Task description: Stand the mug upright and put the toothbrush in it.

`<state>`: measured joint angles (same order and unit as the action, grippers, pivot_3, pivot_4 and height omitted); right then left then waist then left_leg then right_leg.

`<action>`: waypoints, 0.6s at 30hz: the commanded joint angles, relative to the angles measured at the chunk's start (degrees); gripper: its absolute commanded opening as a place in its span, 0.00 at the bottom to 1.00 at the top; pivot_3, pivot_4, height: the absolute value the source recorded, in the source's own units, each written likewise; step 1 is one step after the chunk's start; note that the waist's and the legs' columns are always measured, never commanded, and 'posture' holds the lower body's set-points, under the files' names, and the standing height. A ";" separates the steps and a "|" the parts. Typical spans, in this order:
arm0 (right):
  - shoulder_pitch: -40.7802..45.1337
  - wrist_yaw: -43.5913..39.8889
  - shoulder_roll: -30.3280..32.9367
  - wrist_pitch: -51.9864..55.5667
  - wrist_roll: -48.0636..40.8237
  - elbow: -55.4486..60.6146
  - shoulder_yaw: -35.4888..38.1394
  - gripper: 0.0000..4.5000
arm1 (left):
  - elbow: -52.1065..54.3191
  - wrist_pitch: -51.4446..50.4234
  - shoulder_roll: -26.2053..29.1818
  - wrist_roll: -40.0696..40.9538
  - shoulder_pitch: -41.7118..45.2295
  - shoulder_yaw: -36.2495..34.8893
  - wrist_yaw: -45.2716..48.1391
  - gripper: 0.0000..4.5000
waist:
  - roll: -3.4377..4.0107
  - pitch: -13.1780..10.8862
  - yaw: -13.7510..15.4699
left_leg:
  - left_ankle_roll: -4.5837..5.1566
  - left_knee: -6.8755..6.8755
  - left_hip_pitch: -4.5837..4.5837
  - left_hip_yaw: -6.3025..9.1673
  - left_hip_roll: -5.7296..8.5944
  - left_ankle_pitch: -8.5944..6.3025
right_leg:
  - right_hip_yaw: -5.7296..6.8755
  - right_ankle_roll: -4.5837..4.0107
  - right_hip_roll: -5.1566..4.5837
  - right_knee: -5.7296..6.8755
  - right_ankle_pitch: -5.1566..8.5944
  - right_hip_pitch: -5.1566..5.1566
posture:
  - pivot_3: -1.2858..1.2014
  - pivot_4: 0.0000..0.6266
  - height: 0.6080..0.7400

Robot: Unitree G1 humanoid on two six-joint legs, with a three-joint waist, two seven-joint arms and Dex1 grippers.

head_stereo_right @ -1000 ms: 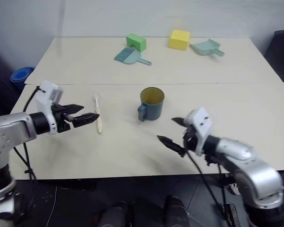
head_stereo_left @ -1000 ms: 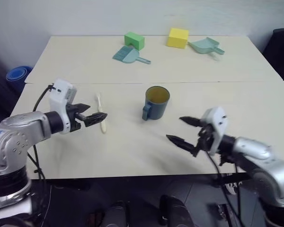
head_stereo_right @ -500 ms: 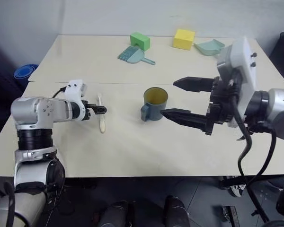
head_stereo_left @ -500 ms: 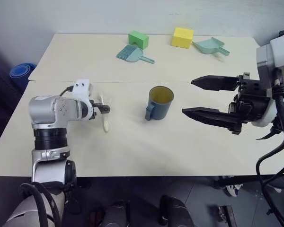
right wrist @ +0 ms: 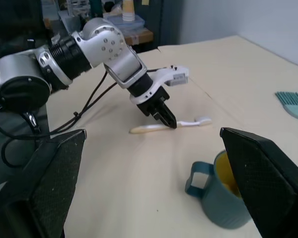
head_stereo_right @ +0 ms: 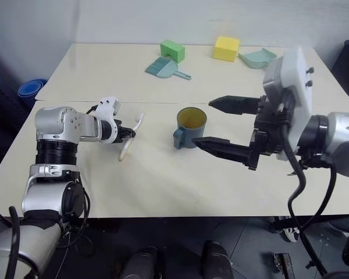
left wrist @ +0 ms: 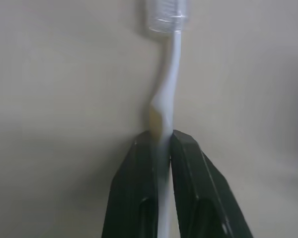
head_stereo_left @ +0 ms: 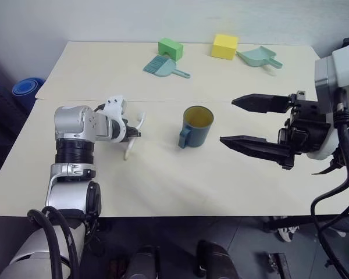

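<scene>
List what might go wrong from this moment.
1. The left gripper pinches the thin toothbrush mid-handle; it may twist or slip when lifted.
2. The mug stands upright with a narrow mouth; a tilted toothbrush might miss it.
3. The open right gripper hovers close to the mug and might knock it.

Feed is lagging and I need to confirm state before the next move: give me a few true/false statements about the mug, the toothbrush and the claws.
1. The mug stands upright, mouth up. True.
2. The left claw is shut on the toothbrush. True.
3. The toothbrush is already inside the mug. False: it is at the table, left of the mug, pinched in the left claw.
4. The right claw is closed on the mug's handle. False: it is open and holds nothing, off to the mug's right.
5. A green block sits at the table's far side. True.
</scene>
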<state>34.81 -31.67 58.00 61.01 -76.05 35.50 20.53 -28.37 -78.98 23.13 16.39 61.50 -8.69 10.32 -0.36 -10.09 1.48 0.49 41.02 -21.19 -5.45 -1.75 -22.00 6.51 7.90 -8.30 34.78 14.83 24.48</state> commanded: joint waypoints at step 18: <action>-20.65 6.43 3.00 -2.21 1.33 0.06 16.65 1.00 | 7.67 36.24 -3.38 12.59 3.92 -9.86 17.74 0.02 | -0.24 -0.12 0.83 | 0.02 0.07 -0.14 0.01 -0.01 0.00 | 0.07 0.05 -0.04 -0.08 -0.03 0.02 | 0.52 0.24 1.00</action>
<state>14.31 -26.80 60.54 60.05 -75.18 35.49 33.91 -23.50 -46.51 20.65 26.13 62.48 -18.07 24.97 -0.60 -10.22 2.31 0.52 41.09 -21.33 -5.44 -1.76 -22.00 6.58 7.95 -8.34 34.71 14.80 24.51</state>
